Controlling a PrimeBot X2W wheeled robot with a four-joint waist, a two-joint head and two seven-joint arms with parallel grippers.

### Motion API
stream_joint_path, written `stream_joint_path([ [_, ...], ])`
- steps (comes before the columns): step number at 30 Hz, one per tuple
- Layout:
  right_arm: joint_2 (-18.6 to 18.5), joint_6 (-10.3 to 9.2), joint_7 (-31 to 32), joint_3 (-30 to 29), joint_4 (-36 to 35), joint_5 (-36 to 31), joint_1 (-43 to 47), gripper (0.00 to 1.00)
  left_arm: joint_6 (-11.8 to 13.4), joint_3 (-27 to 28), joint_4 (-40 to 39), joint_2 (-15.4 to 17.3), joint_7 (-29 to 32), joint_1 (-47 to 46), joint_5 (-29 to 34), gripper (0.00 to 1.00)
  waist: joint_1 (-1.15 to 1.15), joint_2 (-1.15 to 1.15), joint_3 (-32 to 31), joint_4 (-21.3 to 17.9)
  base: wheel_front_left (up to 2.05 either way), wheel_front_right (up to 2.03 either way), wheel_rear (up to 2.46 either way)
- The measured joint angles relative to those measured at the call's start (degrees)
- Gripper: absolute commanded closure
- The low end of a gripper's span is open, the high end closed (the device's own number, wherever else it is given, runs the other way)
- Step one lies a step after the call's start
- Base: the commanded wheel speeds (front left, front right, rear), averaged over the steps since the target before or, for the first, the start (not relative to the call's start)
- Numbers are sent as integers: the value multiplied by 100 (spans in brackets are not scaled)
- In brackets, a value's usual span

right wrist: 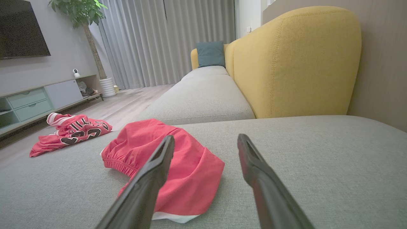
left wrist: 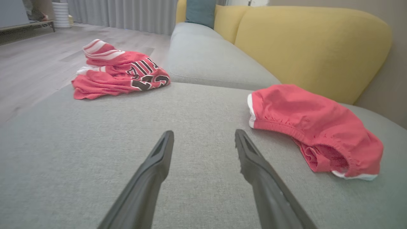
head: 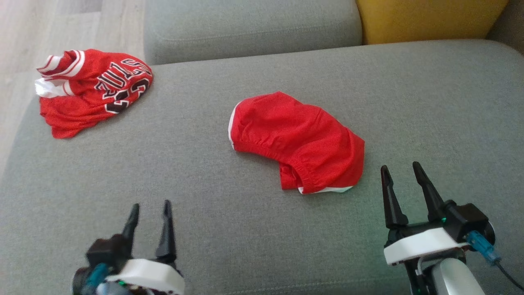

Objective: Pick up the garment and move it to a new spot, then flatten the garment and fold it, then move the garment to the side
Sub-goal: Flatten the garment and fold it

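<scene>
The garment [head: 92, 88], a red mesh jersey with black lettering and striped trim, lies crumpled at the far left corner of the grey sofa cushion [head: 196, 196]. It also shows in the left wrist view, garment [left wrist: 119, 73], and in the right wrist view, garment [right wrist: 71, 130]. My left gripper [head: 150, 207] hovers open near the front edge, well short of the jersey. My right gripper [head: 401, 168] stands open at the lower right, empty. In the wrist views the left gripper [left wrist: 204, 135] and right gripper [right wrist: 206, 140] hold nothing.
A plain red cloth [head: 297, 141] with an elastic hem lies mid-cushion, just left of my right gripper. A second grey cushion [head: 249, 28] and a yellow backrest [head: 430, 18] sit behind. Wooden floor [head: 24, 45] drops off past the jersey.
</scene>
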Motion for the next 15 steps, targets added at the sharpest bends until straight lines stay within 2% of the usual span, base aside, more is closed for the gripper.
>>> stream_joint_path([
  [10,0,0,0,-34,-323,-44,-361,0,-639,-1278,1118,-12,0,-1199,307,0,0,0,536,-301,0,0,0],
  [11,0,0,0,-34,-323,-44,-361,0,-639,-1278,1118,-12,0,-1199,307,0,0,0,536,-301,0,0,0],
  [15,1,0,0,-51,-531,-44,-545,0,-826,-1844,1499,-20,0,-1839,207,0,0,0,844,-505,0,0,0],
])
